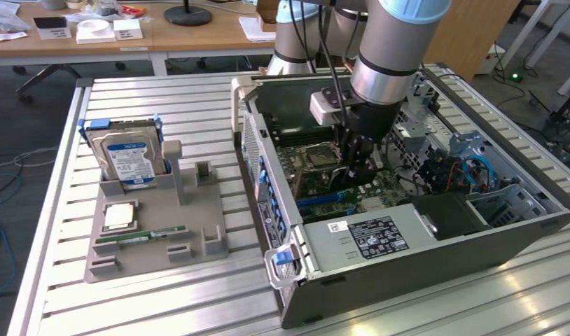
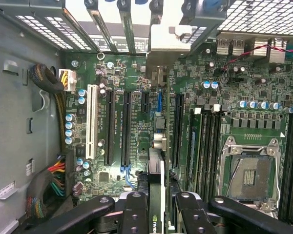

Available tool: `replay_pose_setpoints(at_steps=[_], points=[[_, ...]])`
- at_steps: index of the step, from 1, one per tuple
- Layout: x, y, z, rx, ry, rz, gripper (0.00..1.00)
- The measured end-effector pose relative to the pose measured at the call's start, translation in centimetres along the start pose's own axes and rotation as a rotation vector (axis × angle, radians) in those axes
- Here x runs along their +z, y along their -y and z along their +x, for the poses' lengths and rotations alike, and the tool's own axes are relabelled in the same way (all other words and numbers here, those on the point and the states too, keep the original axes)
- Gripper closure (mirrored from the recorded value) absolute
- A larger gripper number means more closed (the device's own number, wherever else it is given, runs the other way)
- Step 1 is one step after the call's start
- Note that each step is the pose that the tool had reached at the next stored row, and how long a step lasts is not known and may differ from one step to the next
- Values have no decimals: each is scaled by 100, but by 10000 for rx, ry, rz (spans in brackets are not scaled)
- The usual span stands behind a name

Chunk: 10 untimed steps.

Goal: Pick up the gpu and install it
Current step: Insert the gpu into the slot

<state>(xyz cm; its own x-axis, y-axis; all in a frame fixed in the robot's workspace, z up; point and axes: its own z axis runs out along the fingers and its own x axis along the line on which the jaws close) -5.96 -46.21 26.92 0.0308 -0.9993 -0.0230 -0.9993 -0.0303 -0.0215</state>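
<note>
The arm (image 1: pixel 388 49) is reaching down into the open computer case (image 1: pixel 407 245), which is lying on its side on the slatted table (image 1: pixel 173 98). The gripper (image 1: pixel 360 168) is hanging inside the case, just above the motherboard (image 2: pixel 136 73) and beside the empty processor socket (image 2: pixel 249 175).

In the wrist view we are seeing the gpu (image 2: pixel 156 170) edge-on, standing upright between the two black fingers (image 2: pixel 136 214). The fingers are pressing on its two faces, so we are recording the gripper as clamped on the gpu. The gpu is inside the case, running toward the case's rear slot openings and lining up among the long black expansion slots (image 2: pixel 127 126), next to the white slot (image 2: pixel 93 119). We cannot tell whether its lower edge is touching a slot.

Outside the case, to the exterior view's left of it, a grey tray (image 1: pixel 201 210) is sitting on the table. The tray is holding a hard drive (image 1: pixel 131 157) upright and a memory stick (image 1: pixel 140 238) lying flat, both well apart from the case.
</note>
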Motion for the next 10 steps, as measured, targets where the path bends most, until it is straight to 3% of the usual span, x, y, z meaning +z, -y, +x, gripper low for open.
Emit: replay_pose_setpoints(at_steps=[10], points=[[6, -29, -13, -1, -2, 2, 74]])
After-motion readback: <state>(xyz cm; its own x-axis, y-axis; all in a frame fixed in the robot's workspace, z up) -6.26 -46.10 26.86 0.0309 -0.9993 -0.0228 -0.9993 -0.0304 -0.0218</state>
